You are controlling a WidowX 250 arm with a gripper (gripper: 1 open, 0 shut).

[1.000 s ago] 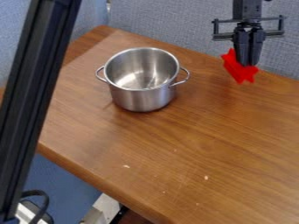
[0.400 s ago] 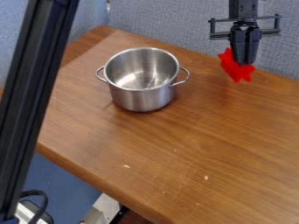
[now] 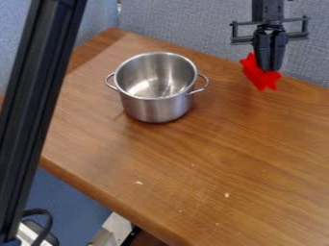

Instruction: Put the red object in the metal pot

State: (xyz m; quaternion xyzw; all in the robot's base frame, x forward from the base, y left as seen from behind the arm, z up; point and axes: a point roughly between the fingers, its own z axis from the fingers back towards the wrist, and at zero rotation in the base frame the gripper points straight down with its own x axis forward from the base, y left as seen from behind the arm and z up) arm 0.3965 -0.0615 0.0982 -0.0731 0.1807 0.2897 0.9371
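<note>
At the near edge of frame: a dark slanted post (image 3: 38, 106) blocks the left side, with some cabling (image 3: 33, 231) on the floor below it. Neither bears on the job.

Next out, the wooden table (image 3: 193, 183). Its near half is bare apart from a few pale specks.

Mid-table, left of centre: the metal pot (image 3: 157, 86). Upright, mouth open, side handles visible, nothing inside as far as I can see. It's the drop target and sits well apart from me.

Far right, near the back edge: my gripper (image 3: 268, 63), pointing steeply down. My fingers are clenched on the red object (image 3: 264, 74); the jaws pinch its upper part and the rest sticks out below and to the left of the tips. I see it end-on, so the bar's full length doesn't show. Its lower end looks close to the wood or just touching; I can't tell which from this angle.

Behind me: grey fabric wall panel (image 3: 180, 24).

Progress, as I judge it:
- grasp: done, bar is pinched
- lift clear of the table: not clearly done, it's low
- carry left across to the pot: not done
- lower over the rim and release: not done

So roughly a third in. The bar may be about as long as the pot is wide, so I'd tip it in end-first rather than flat, otherwise it may bridge the rim.

Markings: no brand, label or text readable on pot, bar, gripper or wall. Resolution is too low to rule out small print.
</note>
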